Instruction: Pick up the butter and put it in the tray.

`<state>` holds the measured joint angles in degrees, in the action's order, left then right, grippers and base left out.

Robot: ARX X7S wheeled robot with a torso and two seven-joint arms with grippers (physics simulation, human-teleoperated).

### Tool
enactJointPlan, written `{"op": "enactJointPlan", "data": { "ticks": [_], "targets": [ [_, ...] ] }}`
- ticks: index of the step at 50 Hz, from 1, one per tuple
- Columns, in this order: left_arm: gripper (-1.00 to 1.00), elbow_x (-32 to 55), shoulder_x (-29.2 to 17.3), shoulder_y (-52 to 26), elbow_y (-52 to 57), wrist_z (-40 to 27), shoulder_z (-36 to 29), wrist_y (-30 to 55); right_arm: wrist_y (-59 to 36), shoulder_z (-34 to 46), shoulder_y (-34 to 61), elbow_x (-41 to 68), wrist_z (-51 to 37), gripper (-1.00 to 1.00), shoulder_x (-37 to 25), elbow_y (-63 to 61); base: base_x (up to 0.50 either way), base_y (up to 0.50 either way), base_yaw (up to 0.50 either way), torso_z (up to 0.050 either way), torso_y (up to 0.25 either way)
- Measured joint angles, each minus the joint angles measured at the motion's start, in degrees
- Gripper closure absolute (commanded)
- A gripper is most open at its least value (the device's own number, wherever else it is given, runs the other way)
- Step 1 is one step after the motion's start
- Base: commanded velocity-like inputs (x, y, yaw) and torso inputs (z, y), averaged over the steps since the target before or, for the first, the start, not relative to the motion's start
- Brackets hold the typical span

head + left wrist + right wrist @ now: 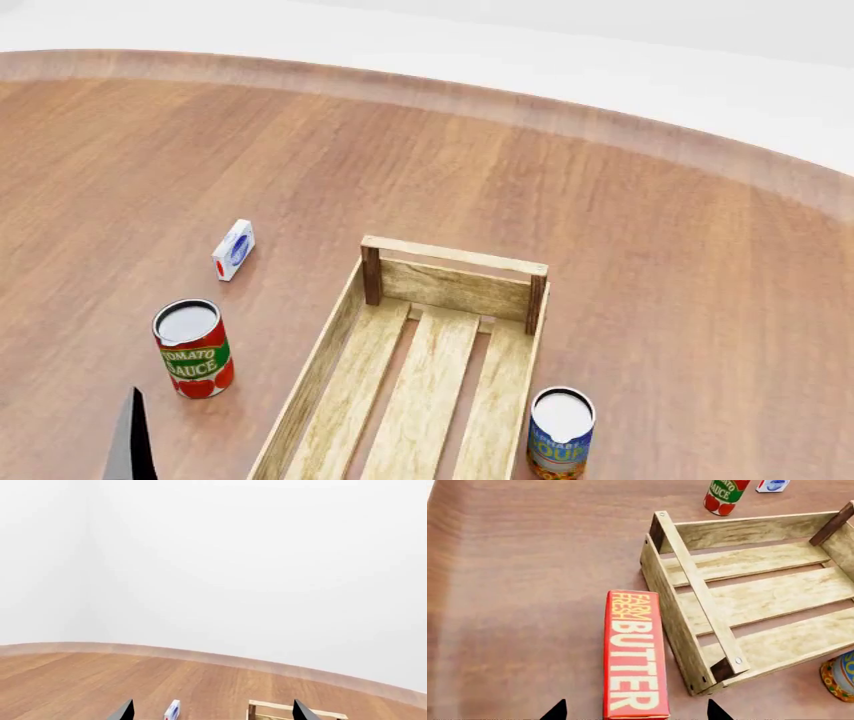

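From the head view, going left to right: the tip of a dark finger (pixel 131 440) pokes up at the bottom edge, then a tomato sauce can (pixel 194 349) stands upright, with a small white-blue box (pixel 234 250) a bit further back. Next is the tray (pixel 454 257), a slatted light-wood crate on the wood worktop (pixel 641 250), and a blue-labelled can (pixel 559 432) stands just beside its right wall.

The butter (pixel 634 655) only shows up in the right wrist view. It lies flat on the worktop, just outside one end of the tray, roughly parallel to that end.

The right claw (pixel 636 711) hangs above the butter's near end, fingertips apart either side, not touching it. The left claw (pixel 213 711) is spread too, holding nothing.
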<state>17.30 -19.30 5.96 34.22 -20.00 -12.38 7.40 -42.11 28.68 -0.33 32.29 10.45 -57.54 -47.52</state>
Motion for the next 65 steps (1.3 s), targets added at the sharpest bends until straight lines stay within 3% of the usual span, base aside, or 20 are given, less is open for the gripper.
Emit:
{"op": "enactJointPlan", "data": {
  "ticks": [65],
  "targets": [
    [-1.0, 0.9, -1.0, -0.2, 0.2, -1.2, -0.8, -0.3, 7.7, 10.5, 5.6, -9.2, 6.9, -1.0, 11.2, 20.7, 0.0, 0.0, 0.0, 0.0, 0.0]
  ]
}}
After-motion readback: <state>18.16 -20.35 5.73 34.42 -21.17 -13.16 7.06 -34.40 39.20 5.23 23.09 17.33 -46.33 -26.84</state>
